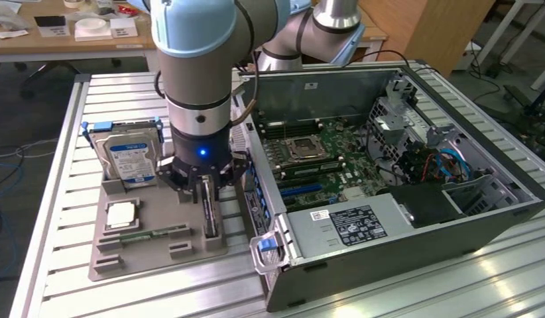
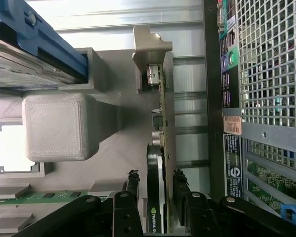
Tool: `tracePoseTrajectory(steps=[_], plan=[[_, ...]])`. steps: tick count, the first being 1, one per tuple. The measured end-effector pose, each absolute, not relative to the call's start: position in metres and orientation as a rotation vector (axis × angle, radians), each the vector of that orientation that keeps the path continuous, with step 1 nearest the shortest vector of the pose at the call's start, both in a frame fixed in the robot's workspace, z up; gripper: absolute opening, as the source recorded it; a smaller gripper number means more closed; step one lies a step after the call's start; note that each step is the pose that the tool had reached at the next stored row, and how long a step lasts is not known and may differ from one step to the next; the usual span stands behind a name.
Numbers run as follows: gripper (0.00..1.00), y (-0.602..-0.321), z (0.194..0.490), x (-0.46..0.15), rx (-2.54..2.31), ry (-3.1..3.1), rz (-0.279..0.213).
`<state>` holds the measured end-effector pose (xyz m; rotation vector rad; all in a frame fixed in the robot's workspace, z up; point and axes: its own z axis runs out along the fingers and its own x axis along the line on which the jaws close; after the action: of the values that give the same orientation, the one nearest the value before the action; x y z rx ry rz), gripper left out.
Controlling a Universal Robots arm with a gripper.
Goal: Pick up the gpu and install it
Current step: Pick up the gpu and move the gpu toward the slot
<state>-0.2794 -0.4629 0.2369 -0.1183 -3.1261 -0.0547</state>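
The gpu (image 1: 211, 217) stands on its edge in a slot of the grey holder tray (image 1: 122, 260), beside the open computer case (image 1: 484, 199). In the wrist view the gpu (image 2: 161, 113) shows its thin green board edge and black shroud, with a silver bracket end held by a grey post. My gripper (image 1: 208, 191) is lowered over the card's upper edge. It is open, and its black fingers (image 2: 133, 181) stand on either side of the card with a small gap showing. Inside the case the motherboard (image 1: 317, 156) lies exposed, with blue slots near its front.
A silver hard drive (image 1: 131, 158) with a blue-white label stands at the back of the tray. A processor chip (image 1: 122, 213) and a narrow green memory stick (image 1: 153, 233) lie in front of it. The case's mesh wall (image 2: 271, 74) runs close alongside the card.
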Motion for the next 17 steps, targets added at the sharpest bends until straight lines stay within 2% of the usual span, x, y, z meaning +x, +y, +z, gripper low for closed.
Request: tracePoseTrajectory(steps=[17], plan=[[0.42,-0.4605,0.2317,-0.2794,-0.118,-3.126,-0.055]])
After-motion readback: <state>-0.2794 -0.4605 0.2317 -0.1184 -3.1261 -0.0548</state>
